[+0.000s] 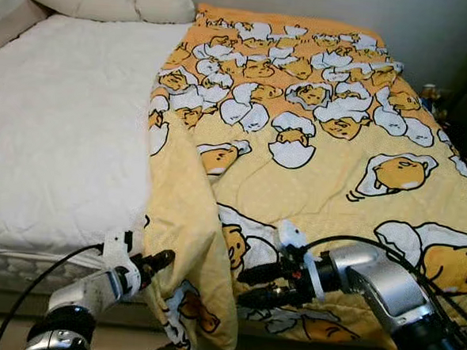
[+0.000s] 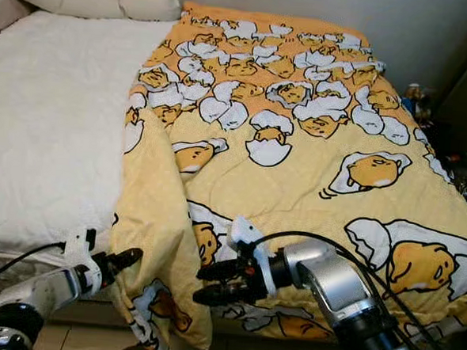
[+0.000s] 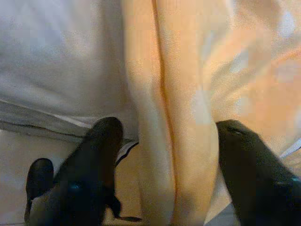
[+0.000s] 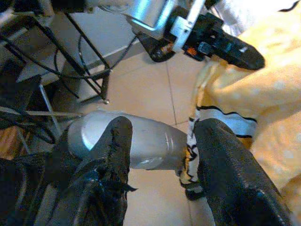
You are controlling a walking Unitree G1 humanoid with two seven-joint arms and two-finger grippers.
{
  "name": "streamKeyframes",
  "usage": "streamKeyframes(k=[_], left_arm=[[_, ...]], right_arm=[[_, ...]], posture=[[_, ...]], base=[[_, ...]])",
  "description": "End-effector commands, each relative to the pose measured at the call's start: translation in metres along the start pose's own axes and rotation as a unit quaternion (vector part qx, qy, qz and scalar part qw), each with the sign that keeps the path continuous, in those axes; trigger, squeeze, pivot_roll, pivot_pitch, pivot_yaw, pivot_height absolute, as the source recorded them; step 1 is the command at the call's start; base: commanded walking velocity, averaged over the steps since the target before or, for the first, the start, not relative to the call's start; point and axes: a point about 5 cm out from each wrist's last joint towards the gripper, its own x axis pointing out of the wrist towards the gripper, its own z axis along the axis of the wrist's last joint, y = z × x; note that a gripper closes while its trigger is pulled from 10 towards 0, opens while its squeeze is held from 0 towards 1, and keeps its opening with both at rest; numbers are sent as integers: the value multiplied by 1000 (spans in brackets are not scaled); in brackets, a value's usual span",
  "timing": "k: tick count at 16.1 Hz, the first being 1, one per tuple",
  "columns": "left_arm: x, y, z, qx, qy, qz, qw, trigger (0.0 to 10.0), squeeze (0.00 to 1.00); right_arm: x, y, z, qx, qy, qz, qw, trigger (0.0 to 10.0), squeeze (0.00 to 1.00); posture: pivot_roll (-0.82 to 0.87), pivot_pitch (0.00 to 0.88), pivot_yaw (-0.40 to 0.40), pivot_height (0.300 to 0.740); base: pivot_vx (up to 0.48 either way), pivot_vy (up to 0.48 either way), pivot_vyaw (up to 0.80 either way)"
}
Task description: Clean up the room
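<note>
A yellow cartoon-print blanket [image 1: 314, 148] covers the half of the bed [image 1: 62, 125] away from the bare white mattress, its folded edge hanging over the foot toward the tiled floor [image 4: 155, 108]. The left tool [image 1: 158, 260] sits at that hanging fold, its fingers [image 3: 94, 160] spread wide with the fabric running between them, not clamped. The right tool [image 1: 252, 284] hovers just beside the fold at the blanket's lower edge, fingers parted and holding nothing. Cream pillows [image 1: 109, 1] lie at the bed's head.
</note>
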Motion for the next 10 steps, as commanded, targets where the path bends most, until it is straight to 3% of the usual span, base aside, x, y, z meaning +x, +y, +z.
streamKeyframes(k=[1,10], left_arm=[[2,-2,1,6,4,-2,1000,0,0],[0,5,2,23,9,1,1000,0,0]], right_arm=[[-5,-1,1,-7,-2,0,1000,10000,0],[-7,-6,2,-9,-6,-12,1000,10000,0]], posture=[[41,0,29,740],[47,0,28,740]], base=[[0,0,0],[0,0,0]])
